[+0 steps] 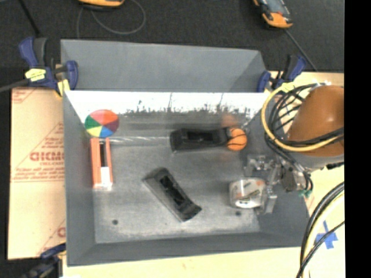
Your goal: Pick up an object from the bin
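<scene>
Gripper: gripper (260, 188) hangs low over the bin floor at about 4 o'clock, close to the right wall; whether it is spread or pressed together cannot be told from this angle.
Thing under the gripper: small silvery thing (243, 193), rounded and shiny with a reddish spot on it, lies on the floor at 4 o'clock. It is touching or just beside the gripper's metal parts, at their 9 o'clock side. Whether it is pinched cannot be told.
Wrist: orange cover (317, 116) ringed by looped cables, above the bin's right rim at about 2 o'clock.
Container: grey bin (162, 68), with sloping walls and a flat speckled floor.
Contents at 10 o'clock: colour-wheel disc (101, 123), at the foot of the back wall in the left corner.
Contents at 9 o'clock: orange-and-white bar (101, 164), lying lengthwise just below the disc, along the left wall.
Contents at 12 to 1 o'clock: black block (196, 139), with its long side running left to right.
Contents at 2 o'clock: orange ball (236, 139), touching the block's right end.
Contents near the middle, toward 6 o'clock: black oblong tray-like piece (173, 194), lying slantwise and well apart from the gripper.
</scene>
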You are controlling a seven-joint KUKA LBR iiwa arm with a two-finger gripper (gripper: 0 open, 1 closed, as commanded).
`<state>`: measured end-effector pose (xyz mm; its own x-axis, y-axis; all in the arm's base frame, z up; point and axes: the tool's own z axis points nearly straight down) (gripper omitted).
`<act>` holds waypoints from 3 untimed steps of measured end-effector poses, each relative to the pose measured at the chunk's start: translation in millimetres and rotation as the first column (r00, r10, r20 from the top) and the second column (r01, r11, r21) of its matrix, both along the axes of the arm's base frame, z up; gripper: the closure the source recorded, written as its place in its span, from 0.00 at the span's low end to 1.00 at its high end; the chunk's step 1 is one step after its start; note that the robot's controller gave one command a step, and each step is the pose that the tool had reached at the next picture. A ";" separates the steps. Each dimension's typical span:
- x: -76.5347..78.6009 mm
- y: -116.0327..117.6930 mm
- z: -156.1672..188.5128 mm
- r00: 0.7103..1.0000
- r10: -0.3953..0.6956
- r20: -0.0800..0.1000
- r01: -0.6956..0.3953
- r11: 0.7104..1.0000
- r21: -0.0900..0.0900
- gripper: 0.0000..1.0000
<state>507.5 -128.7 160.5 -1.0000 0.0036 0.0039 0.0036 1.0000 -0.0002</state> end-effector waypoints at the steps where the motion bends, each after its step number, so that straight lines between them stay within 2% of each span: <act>1: 1.9 0.5 4.2 1.000 0.004 0.007 -0.004 1.000 -0.002 0.00; 2: 18.8 -19.8 -68.7 1.000 -0.027 0.011 0.027 1.000 -0.002 0.00; 3: 21.9 -21.7 -74.3 1.000 -0.028 0.004 0.028 1.000 0.002 0.00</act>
